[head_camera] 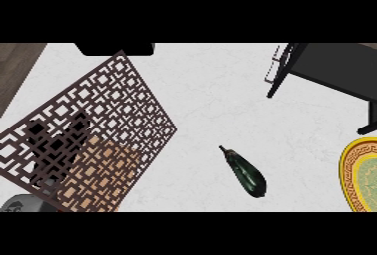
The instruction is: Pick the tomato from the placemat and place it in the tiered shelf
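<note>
Trouble is starting with the tomato itself: it is not showing anywhere, neither on the placemat (110, 114), nor on the counter (213, 99), nor in the shelf (324, 60), so its colour, shape and lie are going untold. A tan patch (103, 174) is glowing through the mat's lattice near its lower corner, but it is looking flat and square-edged, and I cannot tell what it is. The left hand (38, 133) is showing beneath the mat's left part, through the lattice, as two dark straight fingers pointing up and standing apart, pinching nothing, with its grey forearm (18, 204) coming in at the lower left corner; the right hand is not showing at all. Reaching without a seen target is risking a grasp on the wrong thing, most likely the eggplant (247, 174), which is lying on the counter between the mat and the shelf. That same eggplant is sitting in the likely carrying path and may get knocked. Fingers closing on the mat may be catching in the open lattice and dragging it along. The shelf is standing well apart at the upper right, partly cut off, so judging a tier is looking hard, and a plate (361, 179) is crowding the right edge below it.
</note>
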Controlling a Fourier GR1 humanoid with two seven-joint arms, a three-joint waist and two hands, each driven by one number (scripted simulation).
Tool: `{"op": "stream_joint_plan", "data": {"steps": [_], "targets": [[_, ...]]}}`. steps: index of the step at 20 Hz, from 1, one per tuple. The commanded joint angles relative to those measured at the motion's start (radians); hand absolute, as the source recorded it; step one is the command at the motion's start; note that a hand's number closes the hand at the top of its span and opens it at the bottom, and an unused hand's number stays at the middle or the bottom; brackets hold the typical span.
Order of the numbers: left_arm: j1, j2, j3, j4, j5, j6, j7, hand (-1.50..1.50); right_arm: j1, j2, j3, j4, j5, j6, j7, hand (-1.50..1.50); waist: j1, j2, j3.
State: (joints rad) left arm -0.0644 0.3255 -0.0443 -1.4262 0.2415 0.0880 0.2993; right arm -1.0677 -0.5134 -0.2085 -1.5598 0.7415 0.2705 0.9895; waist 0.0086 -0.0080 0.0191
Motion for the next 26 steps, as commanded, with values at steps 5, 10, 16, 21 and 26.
{"op": "stream_joint_plan", "data": {"steps": [5,10,16,21,26], "targets": [[0.012,-0.038,-0.007,0.003,0.01,0.011,0.04,0.0,-0.056,-0.106,-0.065,0.263,-0.044,0.041,-0.133,1.5,0.007,0.012,-0.019],[0.05,-0.039,0.007,0.034,0.016,-0.014,-0.014,0.0,-0.048,-0.142,-0.051,0.358,-0.043,0.055,-0.233,1.5,0.009,0.013,-0.02],[-0.031,-0.059,-0.008,0.081,-0.008,0.006,0.011,0.0,-0.043,-0.193,-0.065,0.561,0.005,-0.066,-0.425,1.5,0.01,0.021,-0.02],[-0.003,-0.053,-0.002,0.063,0.009,-0.023,0.01,0.0,-0.106,-0.175,-0.05,0.694,0.046,-0.138,-0.449,1.5,0.024,0.022,-0.02],[-0.004,-0.053,0.01,0.085,-0.003,-0.017,-0.011,0.0,-0.127,-0.178,-0.047,0.767,0.058,-0.183,-0.52,1.5,0.017,0.018,-0.02]]}}
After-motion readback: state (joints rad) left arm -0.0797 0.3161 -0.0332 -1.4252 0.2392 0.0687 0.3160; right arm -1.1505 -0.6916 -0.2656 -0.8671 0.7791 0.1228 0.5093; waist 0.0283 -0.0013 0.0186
